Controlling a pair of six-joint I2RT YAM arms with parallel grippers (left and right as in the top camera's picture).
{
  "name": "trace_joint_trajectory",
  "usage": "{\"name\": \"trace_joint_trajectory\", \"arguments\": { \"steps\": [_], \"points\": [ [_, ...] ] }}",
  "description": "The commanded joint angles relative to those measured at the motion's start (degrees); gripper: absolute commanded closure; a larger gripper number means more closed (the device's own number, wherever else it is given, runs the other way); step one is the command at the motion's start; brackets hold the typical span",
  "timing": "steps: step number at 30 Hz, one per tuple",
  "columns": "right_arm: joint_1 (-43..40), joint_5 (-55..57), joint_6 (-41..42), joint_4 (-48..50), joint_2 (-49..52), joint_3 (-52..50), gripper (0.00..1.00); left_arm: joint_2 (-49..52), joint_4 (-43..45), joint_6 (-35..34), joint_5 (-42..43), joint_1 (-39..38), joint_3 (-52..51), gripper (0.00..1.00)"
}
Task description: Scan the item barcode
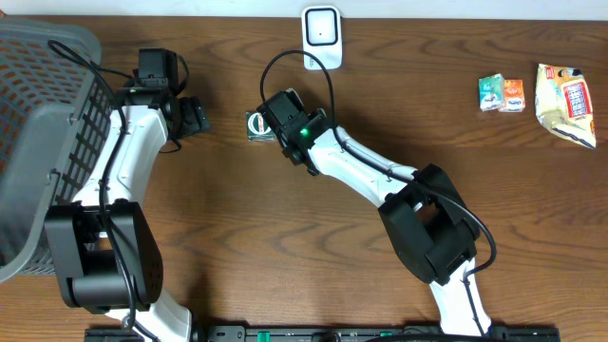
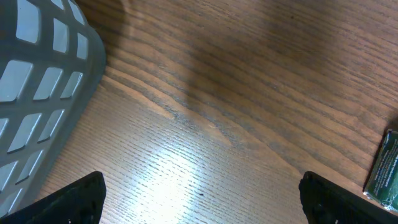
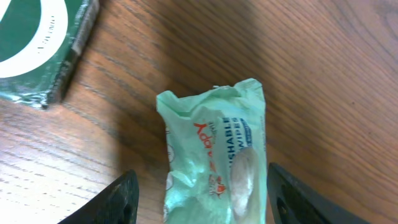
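A mint-green wipes packet (image 3: 214,149) lies flat on the wooden table between the fingers of my right gripper (image 3: 202,202). The jaws stand open, with a gap of table showing only on the left side of the packet. No barcode shows on it. From overhead the right gripper (image 1: 285,116) covers the packet. A dark green box (image 3: 43,43) lies just beyond it, seen too in the overhead view (image 1: 256,125). The white scanner (image 1: 321,36) stands at the table's far edge. My left gripper (image 2: 202,199) hangs open over bare wood, empty, left of the green box (image 2: 385,171).
A grey mesh basket (image 1: 38,142) fills the left end of the table, close to the left arm; its wall (image 2: 37,81) shows in the left wrist view. At the far right lie a small green carton (image 1: 490,93), an orange carton (image 1: 513,95) and a snack bag (image 1: 565,103).
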Motion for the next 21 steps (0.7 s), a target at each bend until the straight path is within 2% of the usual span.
{"name": "trace_joint_trajectory", "arguments": {
  "steps": [1,9,12,13,15,16,20,21],
  "points": [
    [0.13,-0.31,-0.7,0.09,0.57,-0.59,0.4,0.02,-0.02,0.76,-0.31,0.0,-0.33,0.03],
    [-0.04,0.46,-0.72,0.31,4.17,-0.66,0.38,0.02,0.0,0.76,-0.31,0.0,-0.33,0.03],
    [-0.04,1.51,-0.7,0.07,6.16,-0.68,0.45,0.02,-0.02,0.76,-0.31,0.0,-0.33,0.02],
    [-0.04,1.88,-0.72,-0.11,6.75,-0.66,0.5,0.02,-0.02,0.76,-0.31,0.0,-0.33,0.02],
    [-0.11,2.05,-0.68,-1.03,6.91,-0.66,0.72,0.02,-0.02,0.76,-0.31,0.0,-0.33,0.03],
    [-0.11,2.05,-0.63,-1.09,6.84,-0.63,0.78,0.02,-0.02,0.76,-0.31,0.0,-0.33,0.02],
    [-0.15,2.03,0.61,-2.84,5.64,0.39,0.99,0.02,-0.02,0.76,-0.31,0.0,-0.33,0.03],
    [-0.33,1.88,1.75,-4.33,4.98,1.16,0.99,0.02,-0.02,0.76,-0.31,0.0,-0.33,0.02]
  ]
}}
